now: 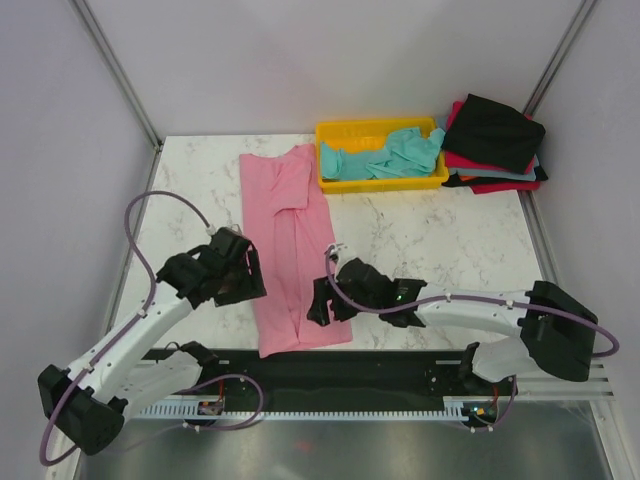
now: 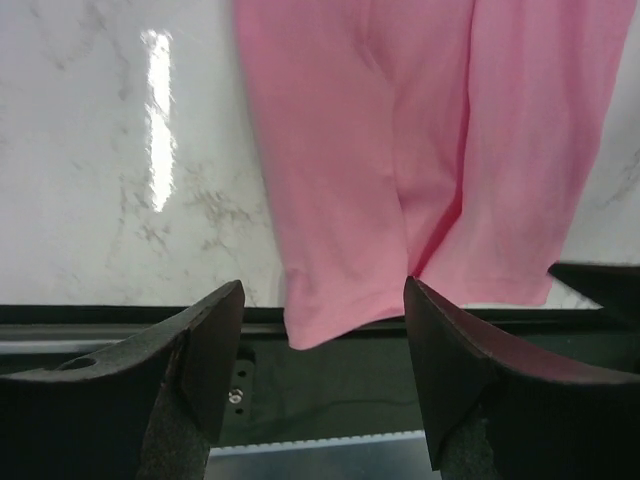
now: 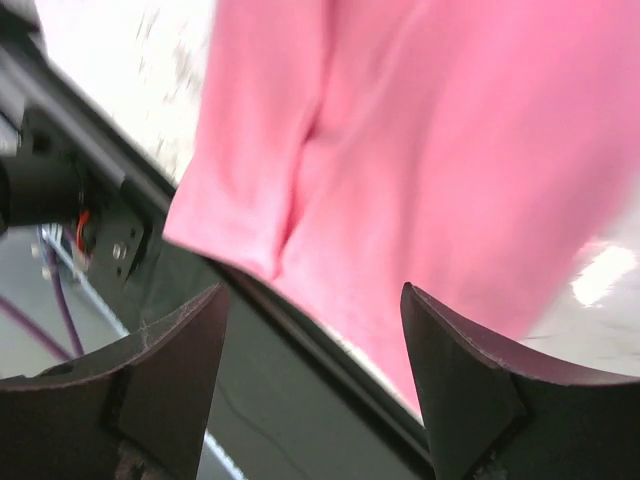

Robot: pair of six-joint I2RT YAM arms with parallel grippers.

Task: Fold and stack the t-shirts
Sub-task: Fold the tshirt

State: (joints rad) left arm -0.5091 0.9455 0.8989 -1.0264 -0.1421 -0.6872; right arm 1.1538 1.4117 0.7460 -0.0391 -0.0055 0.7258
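Both claws are spread and empty, the left claw (image 1: 245, 280) just beside the left edge of the pink t-shirt (image 1: 290, 250) and the right claw (image 1: 322, 300) at its right edge, near the hem. That shirt lies on the worktop (image 1: 420, 240) as a long narrow strip with a lengthwise crease, its near end drooping over the front edge, so I judge it half folded with the crosswise folds left. A black t-shirt (image 1: 495, 130) rests on a red t-shirt (image 1: 490, 186) at the far right corner, seemingly already stacked, while the teal t-shirt (image 1: 385, 155) sits crumpled in the yellow tray (image 1: 330, 130).
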